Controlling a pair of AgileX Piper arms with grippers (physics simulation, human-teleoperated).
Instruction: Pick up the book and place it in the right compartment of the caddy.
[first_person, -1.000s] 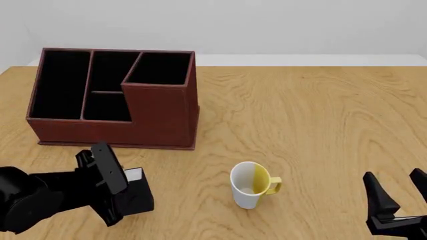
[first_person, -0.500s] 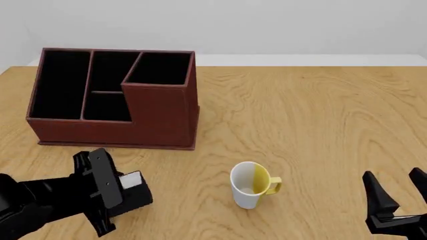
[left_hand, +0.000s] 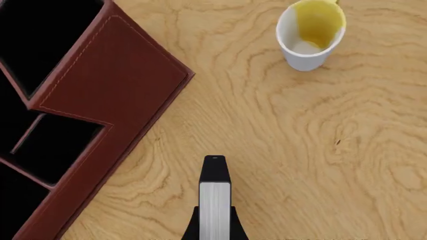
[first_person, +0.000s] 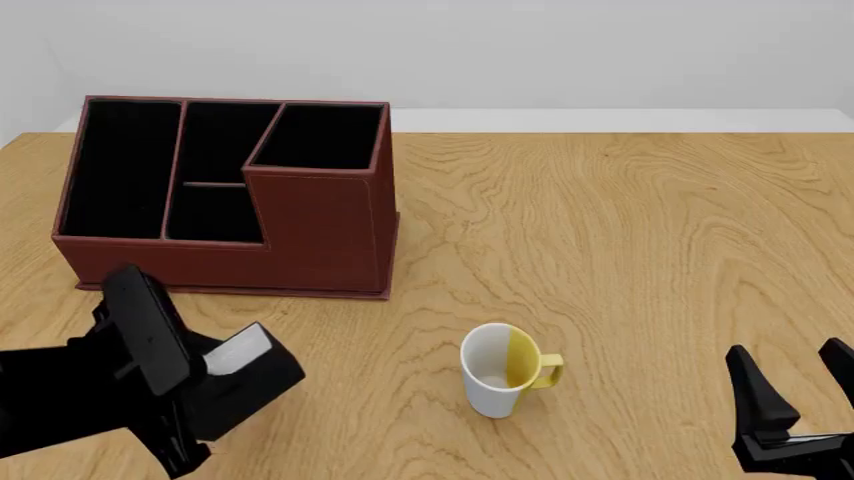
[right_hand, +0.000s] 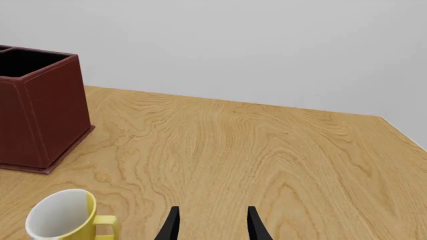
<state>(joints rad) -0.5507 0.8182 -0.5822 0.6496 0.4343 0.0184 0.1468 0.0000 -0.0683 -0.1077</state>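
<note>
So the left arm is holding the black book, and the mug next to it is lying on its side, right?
Not quite. The left gripper does hold the book, but the mug stands upright on the table with its opening facing up, as the front view shows.

The caddy (first_person: 227, 195) stands far left; the mug (first_person: 502, 370) nearer, to its right.

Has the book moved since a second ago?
Yes. The book, held in the left claw, has tipped up and shifted slightly left, away from the mug, which stays put.
</note>
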